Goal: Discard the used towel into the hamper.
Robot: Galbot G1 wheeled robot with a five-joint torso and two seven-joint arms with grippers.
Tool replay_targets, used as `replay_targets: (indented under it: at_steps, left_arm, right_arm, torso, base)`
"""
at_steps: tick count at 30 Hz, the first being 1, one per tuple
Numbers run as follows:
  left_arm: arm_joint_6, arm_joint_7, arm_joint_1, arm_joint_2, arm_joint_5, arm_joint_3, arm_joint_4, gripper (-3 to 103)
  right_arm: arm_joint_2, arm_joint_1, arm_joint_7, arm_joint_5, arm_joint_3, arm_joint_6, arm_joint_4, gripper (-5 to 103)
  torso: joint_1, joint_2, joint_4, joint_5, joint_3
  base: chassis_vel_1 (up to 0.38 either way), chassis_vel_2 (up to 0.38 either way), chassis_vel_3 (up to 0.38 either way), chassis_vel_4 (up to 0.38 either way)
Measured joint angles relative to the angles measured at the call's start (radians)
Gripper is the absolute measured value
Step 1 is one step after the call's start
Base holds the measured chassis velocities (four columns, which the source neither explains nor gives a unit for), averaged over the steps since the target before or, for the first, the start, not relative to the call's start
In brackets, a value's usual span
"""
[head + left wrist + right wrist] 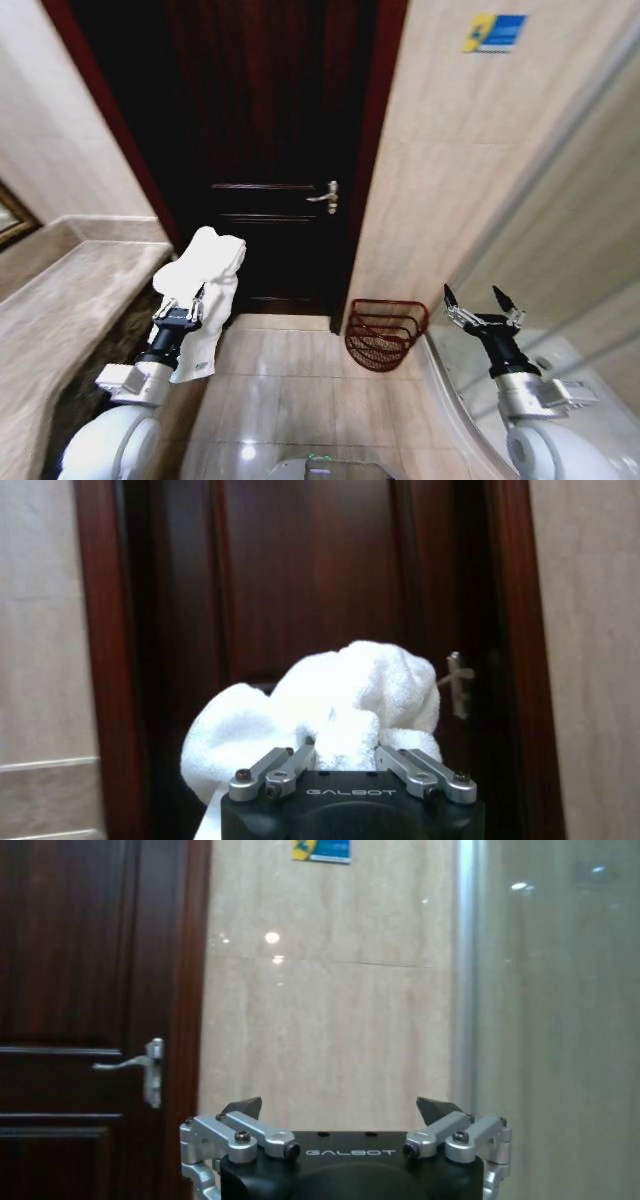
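Left gripper [183, 303] is clamping the white towel [207, 268], raised by the worktop [70, 300]; right gripper [481, 303] is idling, fingers spread, near the hamper [385, 333].

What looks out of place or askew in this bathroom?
The hamper on the floor by the door leans, its opening tipped toward the robot. The towel hangs bunched in the left gripper; the right gripper is open, empty.

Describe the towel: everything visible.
The towel is white, soft terry-looking cloth, bunched into a rumpled lump rather than folded. The left gripper is shut on it, fingers pinching its middle; the wrist view shows folds bulging above and to either side of the fingers. One loose end hangs down past the gripper along the arm. It is held in the air in front of the dark door, touching nothing else seen.
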Motion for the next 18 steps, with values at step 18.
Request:
replay_targets:
  at_steps: [18]
  left_arm:
    - [-0.045, 0.011, 0.0, 0.003, -0.012, -0.005, 0.045, 16]
  right_arm:
    - [0.002, 0.029, 0.045, -0.023, -0.04, -0.018, 0.005, 100]
  torso:
    - [-0.046, -0.102, 0.0003, 0.0, -0.055]
  base:
    - [-0.065, -0.064, -0.072, -0.065]
